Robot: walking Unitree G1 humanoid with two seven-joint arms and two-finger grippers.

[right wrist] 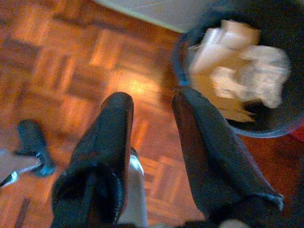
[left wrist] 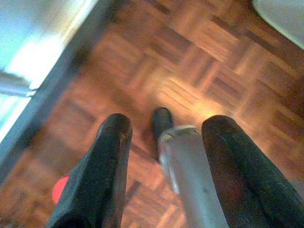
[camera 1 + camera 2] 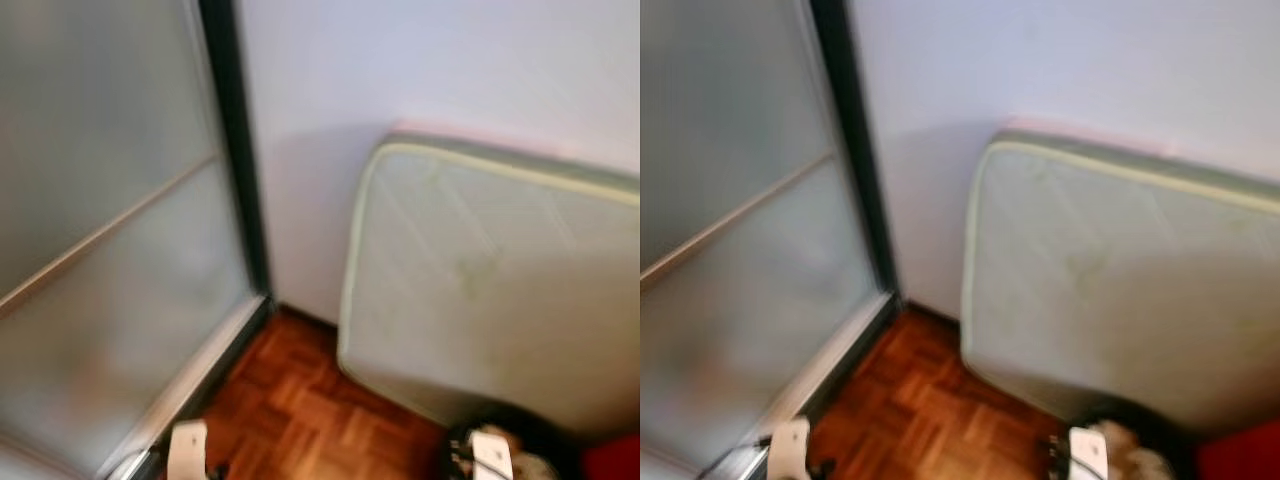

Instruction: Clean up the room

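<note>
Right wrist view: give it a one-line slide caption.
Open right gripper above parquet floor, beside a dark bin holding crumpled paper.

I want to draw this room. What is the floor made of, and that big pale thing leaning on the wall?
The floor looks like wooden parquet: small reddish-brown blocks laid in squares, with a slight shine. The big pale thing is a mattress; its cover seems to be soft quilted fabric, judging by the faint stitched diamond lines and the piped edge. The picture is blurry, so that part is a guess.
</note>
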